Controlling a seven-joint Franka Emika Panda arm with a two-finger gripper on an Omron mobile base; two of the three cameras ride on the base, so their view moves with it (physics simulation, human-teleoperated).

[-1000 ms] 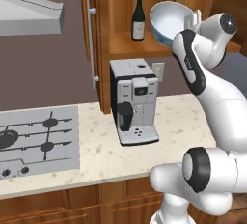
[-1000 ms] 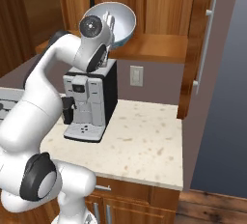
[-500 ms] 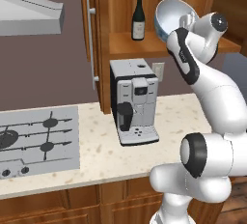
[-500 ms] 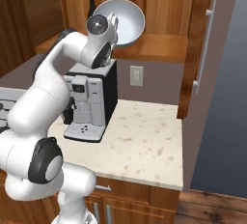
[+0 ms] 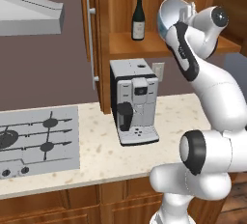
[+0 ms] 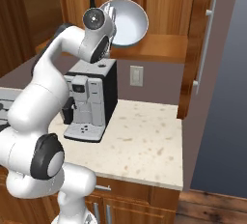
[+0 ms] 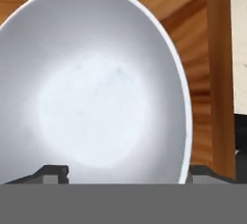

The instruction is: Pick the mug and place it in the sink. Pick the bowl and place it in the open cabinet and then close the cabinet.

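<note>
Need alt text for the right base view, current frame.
A white robot arm has let go of a wide white bowl, tipped on edge, at the gripper just above the wooden shelf of an open wall cabinet. Below it a coffee machine stands on a speckled counter, and the cabinet's open door with a long silver handle stands at right.
</note>
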